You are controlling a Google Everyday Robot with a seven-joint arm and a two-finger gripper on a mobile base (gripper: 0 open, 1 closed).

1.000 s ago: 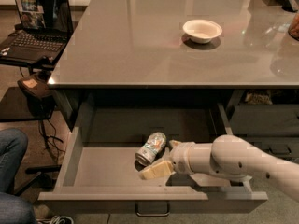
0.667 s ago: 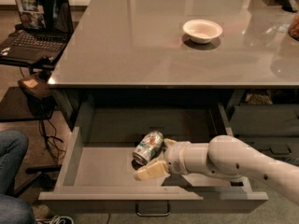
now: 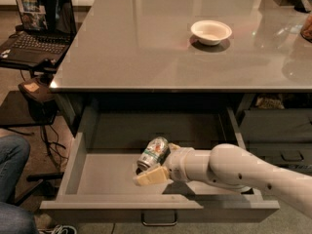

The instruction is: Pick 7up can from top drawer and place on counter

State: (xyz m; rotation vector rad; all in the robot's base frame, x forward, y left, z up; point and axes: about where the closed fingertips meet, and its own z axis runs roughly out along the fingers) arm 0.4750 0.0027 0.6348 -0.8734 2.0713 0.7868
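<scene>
The 7up can (image 3: 153, 153), silvery with green marks, lies tilted in the open top drawer (image 3: 97, 179), near the middle of its grey floor. My gripper (image 3: 157, 163) reaches into the drawer from the right on a white arm. One pale finger (image 3: 150, 176) sits at the can's front side. The other finger shows just behind the can on its right. The fingers are open at the can. The grey counter (image 3: 146, 52) spreads above the drawer.
A white bowl (image 3: 211, 31) sits on the counter at the right rear. A laptop (image 3: 39, 26) on a black stand is at the left. A person's knee in jeans (image 3: 10, 160) is at the lower left. Darker drawers (image 3: 278, 135) are at the right.
My gripper has slid a little to the left inside the drawer. The can has shifted slightly left and up with it.
</scene>
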